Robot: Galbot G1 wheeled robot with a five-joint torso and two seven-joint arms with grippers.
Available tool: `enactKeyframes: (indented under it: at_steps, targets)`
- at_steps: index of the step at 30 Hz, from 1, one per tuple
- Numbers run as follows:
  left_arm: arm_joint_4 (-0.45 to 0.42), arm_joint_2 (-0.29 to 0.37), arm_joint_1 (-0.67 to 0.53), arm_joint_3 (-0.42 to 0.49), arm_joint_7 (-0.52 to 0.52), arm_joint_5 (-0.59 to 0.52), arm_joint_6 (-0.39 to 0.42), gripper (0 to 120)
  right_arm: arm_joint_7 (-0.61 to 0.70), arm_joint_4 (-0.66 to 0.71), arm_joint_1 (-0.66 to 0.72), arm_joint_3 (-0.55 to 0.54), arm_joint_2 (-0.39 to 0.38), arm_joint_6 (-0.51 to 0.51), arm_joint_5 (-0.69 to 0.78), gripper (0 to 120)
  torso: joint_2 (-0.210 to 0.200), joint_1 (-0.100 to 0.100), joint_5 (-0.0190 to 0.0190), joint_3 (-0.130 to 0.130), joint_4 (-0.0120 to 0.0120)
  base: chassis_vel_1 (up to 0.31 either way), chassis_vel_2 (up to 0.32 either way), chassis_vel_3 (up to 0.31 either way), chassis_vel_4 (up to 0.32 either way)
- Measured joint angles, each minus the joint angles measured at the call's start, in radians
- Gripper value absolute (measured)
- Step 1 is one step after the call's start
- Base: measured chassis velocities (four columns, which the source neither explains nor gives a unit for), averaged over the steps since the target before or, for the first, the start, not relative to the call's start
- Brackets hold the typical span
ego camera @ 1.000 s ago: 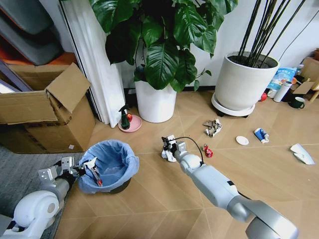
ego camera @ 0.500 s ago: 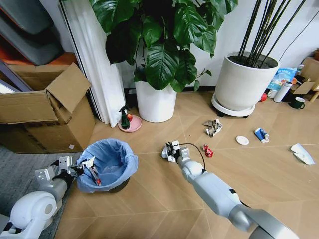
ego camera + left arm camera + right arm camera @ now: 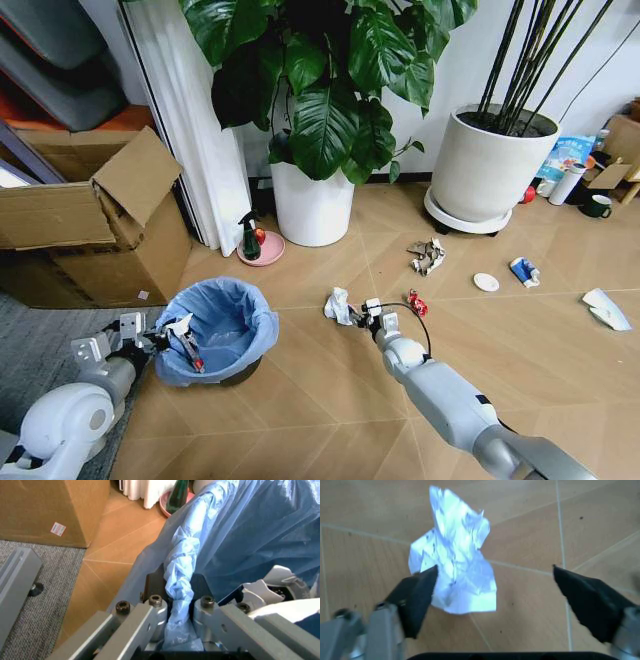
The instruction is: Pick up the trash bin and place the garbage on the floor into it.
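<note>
Clamped on the bag-lined rim of the trash bin (image 3: 218,333) at lower left of the head view, the jaws of my left gripper (image 3: 172,336) hold it on the wood-plank floor (image 3: 300,400), beside a grey rug (image 3: 30,350) and a cardboard box (image 3: 90,225). At centre, my right gripper (image 3: 358,313) has its jaws spread wide beside a crumpled white paper wad (image 3: 337,304). Rightward lie a red wrapper (image 3: 417,304), a white disc (image 3: 486,282), one white plant pot (image 3: 485,170).
</note>
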Motion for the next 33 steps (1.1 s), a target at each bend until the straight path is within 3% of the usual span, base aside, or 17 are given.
enactKeyframes:
  at_steps: [1, 7, 31, 33]
  targets:
    - [0.000, -0.001, 0.000, 0.000, 0.000, 0.000, 0.000, 1, -0.007, -0.021, 0.008, -0.003, 0.008, 0.005, -0.008, 92, 0.000, 0.000, 0.0000, 0.000, 0.0000, 0.000, 0.000, 0.000, 0.000]
    - [0.000, -0.003, 0.000, -0.001, 0.000, 0.000, 0.000, 1, -0.034, -0.090, 0.036, -0.018, 0.035, 0.021, -0.053, 100, 0.000, 0.000, -0.0001, 0.000, 0.0001, 0.000, 0.000, 0.000, 0.000]
    - [0.010, 0.002, -0.007, -0.011, 0.011, -0.002, -0.004, 1, -0.090, -0.341, 0.137, -0.024, 0.156, 0.066, -0.197, 100, 0.000, 0.000, -0.0002, 0.000, 0.0000, 0.000, 0.000, 0.000, 0.000]
    - [0.008, 0.002, -0.007, -0.012, 0.012, -0.002, -0.005, 1, -0.091, -0.365, 0.148, -0.025, 0.166, 0.065, -0.200, 94, 0.000, 0.000, -0.0003, 0.000, 0.0000, 0.000, 0.000, 0.000, 0.000]
